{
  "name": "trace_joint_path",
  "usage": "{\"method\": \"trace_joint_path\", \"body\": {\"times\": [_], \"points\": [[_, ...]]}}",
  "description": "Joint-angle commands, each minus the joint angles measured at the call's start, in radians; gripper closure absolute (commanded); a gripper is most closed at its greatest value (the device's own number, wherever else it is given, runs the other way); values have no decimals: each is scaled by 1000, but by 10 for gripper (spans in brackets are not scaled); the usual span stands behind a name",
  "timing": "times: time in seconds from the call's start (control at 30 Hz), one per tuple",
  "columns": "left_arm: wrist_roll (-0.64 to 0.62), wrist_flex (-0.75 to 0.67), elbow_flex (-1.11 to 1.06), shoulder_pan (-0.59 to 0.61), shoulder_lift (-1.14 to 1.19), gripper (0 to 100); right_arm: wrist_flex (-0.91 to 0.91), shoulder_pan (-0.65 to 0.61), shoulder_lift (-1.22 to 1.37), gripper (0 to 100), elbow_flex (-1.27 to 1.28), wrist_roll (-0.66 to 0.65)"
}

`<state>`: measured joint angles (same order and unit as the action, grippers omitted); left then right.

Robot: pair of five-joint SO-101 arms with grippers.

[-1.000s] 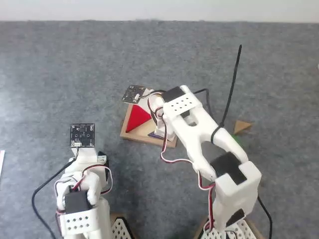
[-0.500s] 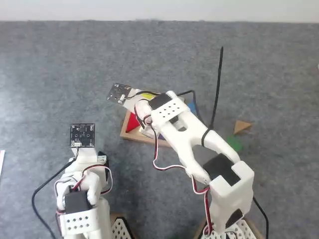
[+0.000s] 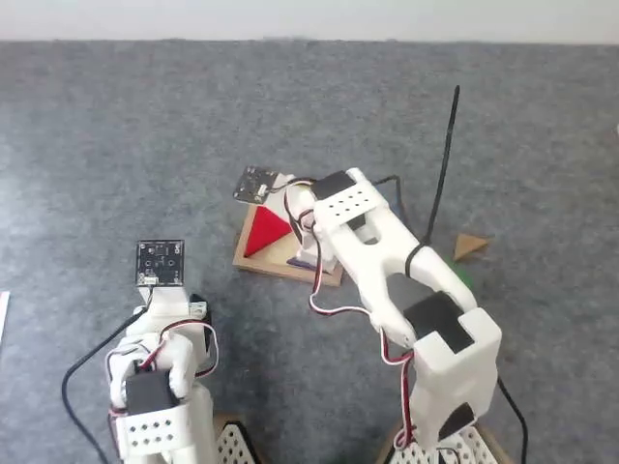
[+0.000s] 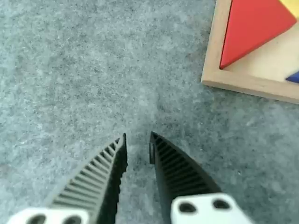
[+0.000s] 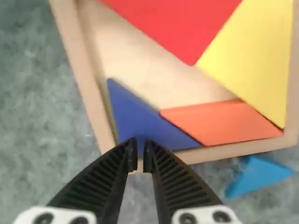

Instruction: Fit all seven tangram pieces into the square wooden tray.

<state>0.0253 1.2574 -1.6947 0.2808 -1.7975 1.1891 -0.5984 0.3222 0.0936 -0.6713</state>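
Note:
The square wooden tray (image 3: 253, 261) lies mid-table with a red triangle (image 3: 263, 232) in it. My right arm (image 3: 353, 208) hangs over the tray. My right gripper (image 5: 139, 147) is shut and empty, its tips at the tray rim (image 5: 84, 79) beside a dark blue triangle (image 5: 135, 121). Also in the tray lie an orange parallelogram (image 5: 219, 123), a yellow triangle (image 5: 257, 60) and the red triangle (image 5: 187, 23). A light blue triangle (image 5: 257, 175) lies just outside the rim. My left gripper (image 4: 138, 140) rests low over the carpet, slightly open and empty, short of the tray corner (image 4: 215, 79).
A tan triangle (image 3: 470, 246) and a green piece (image 3: 464, 277) lie on the grey carpet right of the tray, the green one partly behind the right arm. My left arm (image 3: 160, 377) sits folded at the front left. A black cable (image 3: 443, 184) stands up behind the right arm.
The right arm swung left across the tray half a second ago and has come back right to about where it was a second ago. The left arm has not moved.

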Motion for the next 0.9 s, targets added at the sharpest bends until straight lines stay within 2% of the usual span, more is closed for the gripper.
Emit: {"method": "trace_joint_path", "body": {"times": [0.0, 0.1, 0.27, 0.33, 0.63, 0.77, 0.87], "points": [[0, 3, 12, -3, -18, 919, 41, -15, -41, 951, -69, -17], [0, 3, 12, -3, -18, 919, -5, -44, -54, 951, -100, -9], [0, 3, 12, -3, -18, 919, -173, -91, 31, 951, -101, 112], [0, 3, 12, -3, -18, 919, -193, -102, 73, 951, -103, 87], [0, 3, 12, -3, -18, 919, -33, -68, 94, 951, -104, 18], [0, 3, 12, -3, -18, 919, -24, -33, 94, 951, -104, 18], [0, 3, 12, -3, -18, 919, -33, -54, 81, 951, -106, 20]]}}
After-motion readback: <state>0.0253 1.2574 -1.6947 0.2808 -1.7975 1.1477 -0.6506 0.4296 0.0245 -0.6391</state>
